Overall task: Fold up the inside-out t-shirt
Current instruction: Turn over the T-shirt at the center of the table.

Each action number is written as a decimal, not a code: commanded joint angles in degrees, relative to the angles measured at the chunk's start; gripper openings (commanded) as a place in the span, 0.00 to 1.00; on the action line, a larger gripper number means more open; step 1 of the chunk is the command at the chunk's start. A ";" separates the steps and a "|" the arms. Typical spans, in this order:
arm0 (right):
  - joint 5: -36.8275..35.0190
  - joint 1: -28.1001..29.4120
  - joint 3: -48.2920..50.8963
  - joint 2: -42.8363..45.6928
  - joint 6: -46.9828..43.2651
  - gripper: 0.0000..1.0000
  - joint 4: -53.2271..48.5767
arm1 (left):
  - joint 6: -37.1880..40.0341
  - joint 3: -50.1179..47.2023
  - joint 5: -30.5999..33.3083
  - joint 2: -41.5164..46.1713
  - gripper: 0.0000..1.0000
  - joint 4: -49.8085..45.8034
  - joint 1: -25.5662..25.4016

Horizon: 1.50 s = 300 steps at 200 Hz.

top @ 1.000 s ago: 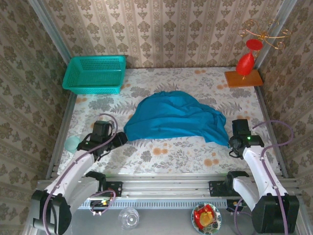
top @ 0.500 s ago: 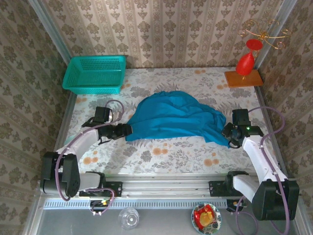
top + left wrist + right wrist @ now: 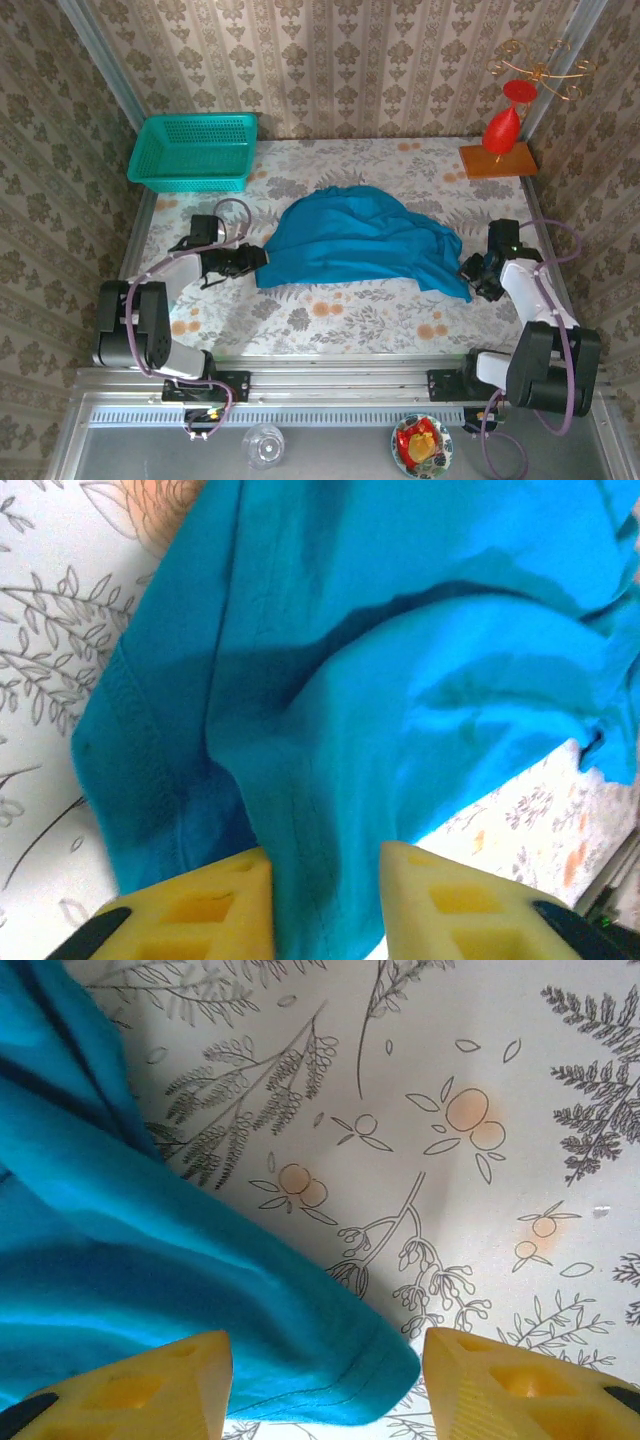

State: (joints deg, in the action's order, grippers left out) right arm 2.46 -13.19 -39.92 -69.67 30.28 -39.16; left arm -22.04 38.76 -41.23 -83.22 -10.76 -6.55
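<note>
one plain bright blue t-shirt [image 3: 360,240], crumpled, wide low mound

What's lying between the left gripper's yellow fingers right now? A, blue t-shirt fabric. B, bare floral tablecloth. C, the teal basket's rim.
A: in the left wrist view, fabric of the blue t-shirt runs down between the two yellow fingers of the left gripper, filling the gap.
</note>
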 commanded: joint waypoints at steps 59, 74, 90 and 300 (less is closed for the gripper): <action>3.32 -1.25 3.56 -3.58 6.76 0.49 2.72 | 1.91 2.00 10.05 5.13 0.00 -4.29 2.85; 2.90 -1.27 4.00 -2.80 7.50 0.48 2.81 | 2.75 2.11 12.03 5.95 0.00 -5.42 2.95; 3.99 -1.01 4.54 -2.05 6.86 0.46 3.70 | 2.95 2.02 11.82 5.51 0.00 -5.51 2.94; -14.48 15.62 -1.65 -5.73 7.06 0.49 -7.52 | 2.09 2.54 10.64 4.23 0.00 -4.35 1.71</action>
State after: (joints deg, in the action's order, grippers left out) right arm -9.69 3.11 -43.27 -75.61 36.03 -45.65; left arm -20.86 39.83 -31.18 -78.81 -14.11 -4.47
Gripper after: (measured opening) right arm 0.497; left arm 0.050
